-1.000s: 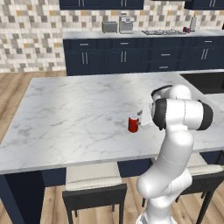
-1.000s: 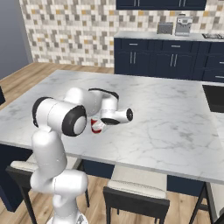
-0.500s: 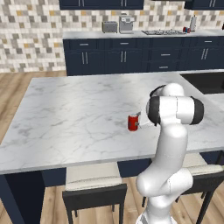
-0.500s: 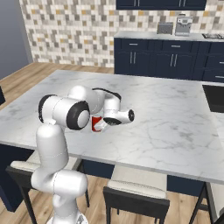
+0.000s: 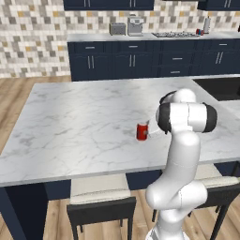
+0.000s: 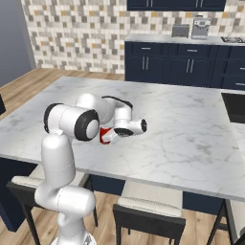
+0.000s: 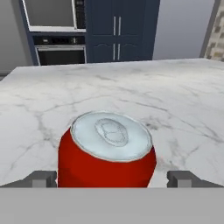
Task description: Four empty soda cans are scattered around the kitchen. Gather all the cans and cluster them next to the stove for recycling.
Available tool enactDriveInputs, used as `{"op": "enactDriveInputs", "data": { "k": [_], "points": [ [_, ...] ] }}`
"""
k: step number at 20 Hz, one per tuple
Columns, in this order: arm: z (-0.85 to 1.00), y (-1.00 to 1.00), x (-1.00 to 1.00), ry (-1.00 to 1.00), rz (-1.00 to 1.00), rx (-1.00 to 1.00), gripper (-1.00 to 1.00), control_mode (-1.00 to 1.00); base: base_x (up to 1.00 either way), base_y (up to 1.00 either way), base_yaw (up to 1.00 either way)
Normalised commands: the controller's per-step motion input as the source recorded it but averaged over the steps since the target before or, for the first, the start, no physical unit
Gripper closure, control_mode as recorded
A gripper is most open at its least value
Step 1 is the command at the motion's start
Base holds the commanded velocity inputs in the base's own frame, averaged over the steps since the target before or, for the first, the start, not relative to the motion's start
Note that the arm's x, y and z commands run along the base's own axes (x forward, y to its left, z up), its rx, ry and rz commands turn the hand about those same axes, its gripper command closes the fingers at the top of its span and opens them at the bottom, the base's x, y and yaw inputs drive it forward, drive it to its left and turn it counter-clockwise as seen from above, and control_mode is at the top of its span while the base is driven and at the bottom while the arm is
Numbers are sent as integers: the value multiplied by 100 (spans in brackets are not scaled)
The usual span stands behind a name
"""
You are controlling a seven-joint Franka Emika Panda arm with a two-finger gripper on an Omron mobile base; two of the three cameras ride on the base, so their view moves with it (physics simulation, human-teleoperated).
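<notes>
Hand view is showing a small red cylindrical soda can with a silver top (image 7: 106,153) leaning to one side on the white marble island counter (image 7: 175,100), very close to the camera. The two dark finger tips (image 7: 40,179) are rising one at each side of the can, and a clear gap is showing only between the right tip and the can, so the two-finger gripper (image 7: 112,180) is standing wide open and is gripping nothing. Behind the counter a built-in wall oven (image 7: 59,48) and tall navy cabinets (image 7: 116,30) are appearing. Left base view is giving the wider place: the can (image 5: 141,131) is sitting near the front edge of the island, just beside the white arm, and the black gas cooktop (image 5: 176,34) is lying well apart on the far counter. In right base view the hand is covering most of the can (image 6: 104,133).
</notes>
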Motion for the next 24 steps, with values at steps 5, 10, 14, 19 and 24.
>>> {"op": "enactDriveInputs", "data": {
  "k": [5,10,14,19,24],
  "points": [
    [0,33,-16,0,3,0,-100,-100,0,0,0],
    [-2,28,-11,0,2,0,-100,-100,0,0,0],
    [-21,10,0,0,3,0,100,-100,0,0,0],
    [-8,2,0,0,1,0,100,-100,0,0,0],
    [19,1,-10,-2,0,0,100,-100,0,0,0]
  ]
}}
